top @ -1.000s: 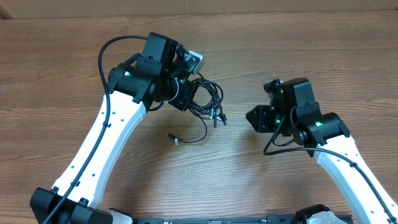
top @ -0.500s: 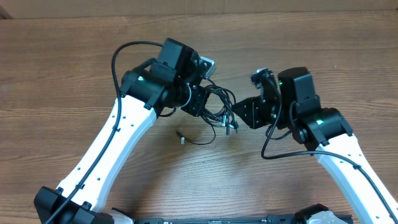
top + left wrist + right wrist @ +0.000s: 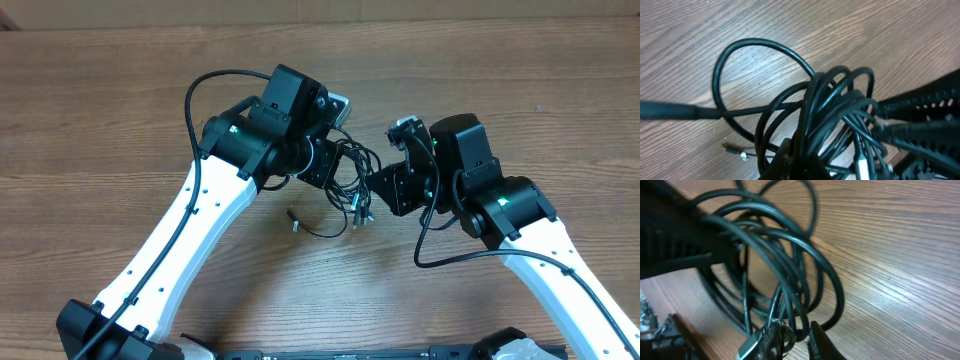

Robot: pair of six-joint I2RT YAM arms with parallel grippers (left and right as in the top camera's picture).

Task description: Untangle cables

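1. A tangle of thin black cables hangs over the middle of the brown wood-grain table, between the two white arms.
2. The left gripper has its jaws pressed together, pinching the cables. In its wrist view, the loops bunch up right at the black finger along the bottom edge.
3. One big loop fans out from that bunch over the wood towards the upper left of the left wrist view.
4. The right gripper is right up against the other side of the bundle. In its own view, strands of the cables run down into the narrow gap between its two dark fingertips.
5. Whether those jaws actually bite on the strands or merely flank them, I cannot tell (the view is blurred down there).
6. A single cord tail hangs in the air below the left gripper, ending in a small pale-tipped plug.
7. A few more plug ends dangle from the underside of the bundle.
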